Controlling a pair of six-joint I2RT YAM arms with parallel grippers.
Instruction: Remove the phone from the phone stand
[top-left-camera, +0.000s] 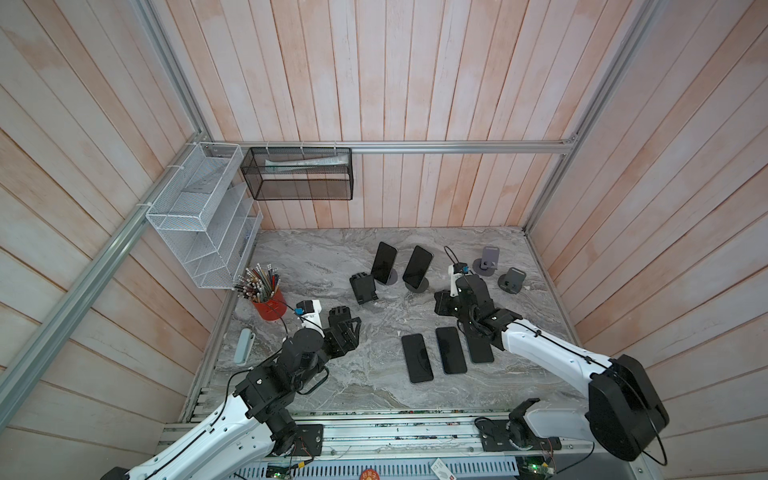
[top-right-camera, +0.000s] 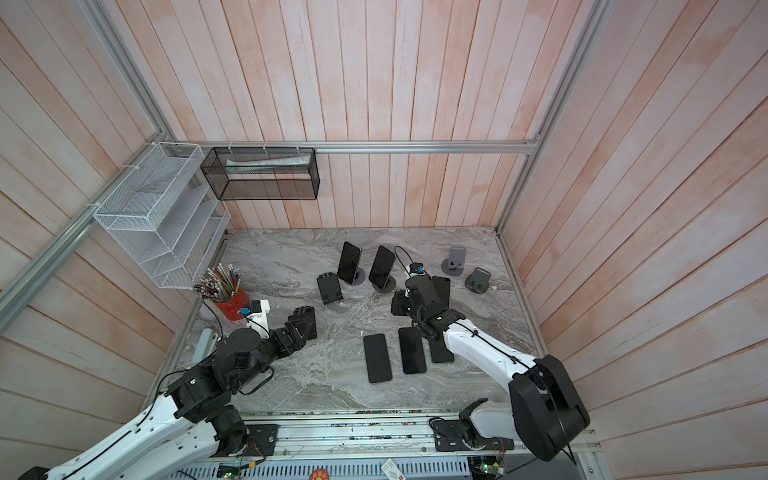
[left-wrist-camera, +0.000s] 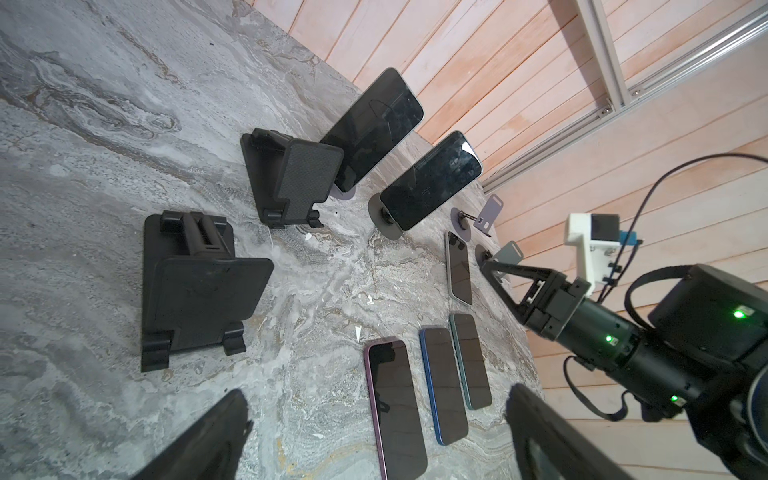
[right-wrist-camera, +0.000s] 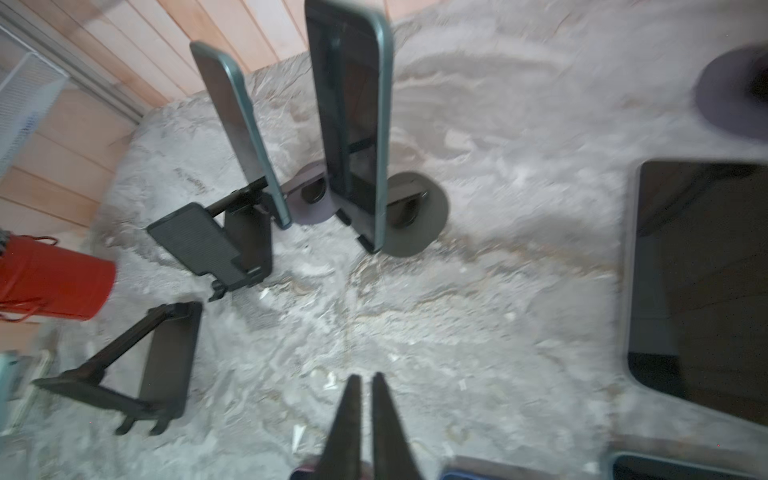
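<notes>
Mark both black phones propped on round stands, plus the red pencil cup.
Left black propped phone (top-left-camera: 384, 262), in a top view, middle of its screen.
Right black propped phone (top-left-camera: 417, 267), in a top view, middle of its screen.
Red pencil cup (top-left-camera: 270, 309), in a top view, its outer wall.

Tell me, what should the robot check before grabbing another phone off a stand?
1. Phones left on stands: ok, two, nearer phone and farther phone.
2. Right gripper open to grab: not ok, shut and empty.
3. Left gripper open: ok.
4. Way from right gripper to nearer phone: ok, only bare table between.
5. Round stand will stay put: cannot tell.
</notes>
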